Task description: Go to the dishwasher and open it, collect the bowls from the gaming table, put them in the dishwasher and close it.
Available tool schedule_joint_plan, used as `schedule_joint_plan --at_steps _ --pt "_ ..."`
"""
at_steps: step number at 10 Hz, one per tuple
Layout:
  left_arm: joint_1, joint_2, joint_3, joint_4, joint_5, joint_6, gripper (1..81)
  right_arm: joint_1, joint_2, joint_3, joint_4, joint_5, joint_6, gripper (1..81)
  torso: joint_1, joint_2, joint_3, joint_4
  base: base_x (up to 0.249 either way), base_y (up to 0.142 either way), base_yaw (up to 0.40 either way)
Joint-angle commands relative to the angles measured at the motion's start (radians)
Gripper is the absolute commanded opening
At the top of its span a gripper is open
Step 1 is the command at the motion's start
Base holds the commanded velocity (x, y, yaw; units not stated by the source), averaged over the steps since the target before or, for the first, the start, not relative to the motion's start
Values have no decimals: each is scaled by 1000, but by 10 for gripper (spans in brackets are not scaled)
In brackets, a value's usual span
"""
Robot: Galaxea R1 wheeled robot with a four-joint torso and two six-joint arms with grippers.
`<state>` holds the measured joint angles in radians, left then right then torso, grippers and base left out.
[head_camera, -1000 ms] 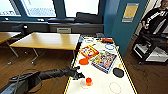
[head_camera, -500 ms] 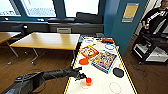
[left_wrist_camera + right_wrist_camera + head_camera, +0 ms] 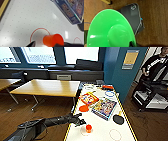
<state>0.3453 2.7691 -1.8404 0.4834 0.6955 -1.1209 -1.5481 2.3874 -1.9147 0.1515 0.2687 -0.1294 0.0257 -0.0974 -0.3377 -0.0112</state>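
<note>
Collecting bowls is under way at the gaming table. The left gripper, fingers spread wide and empty, flanks the orange cup; the orange bowl lies beyond. The right seemingly grips the green bowl.

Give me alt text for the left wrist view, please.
An orange cup stands on a white, dotted table at the edge of a red circle, between the left pincer's dark fingertips. A game box lies beyond it.
</note>
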Motion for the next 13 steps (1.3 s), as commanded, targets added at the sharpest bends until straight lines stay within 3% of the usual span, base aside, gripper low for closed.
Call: schedule_joint_plan --at_steps 1,11,13 --pt "-162 40 -13 14 24 1 811 16 -46 22 -18 -66 -1 10 0 0 0 0 0 0 0" --pt "-133 103 -91 15 27 3 811 19 -38 22 -18 -66 -6 10 0 0 0 0 0 0 0" --pt "-114 107 -91 47 25 -2 811 22 -40 25 -18 -72 -7 10 0 0 0 0 0 0 0"
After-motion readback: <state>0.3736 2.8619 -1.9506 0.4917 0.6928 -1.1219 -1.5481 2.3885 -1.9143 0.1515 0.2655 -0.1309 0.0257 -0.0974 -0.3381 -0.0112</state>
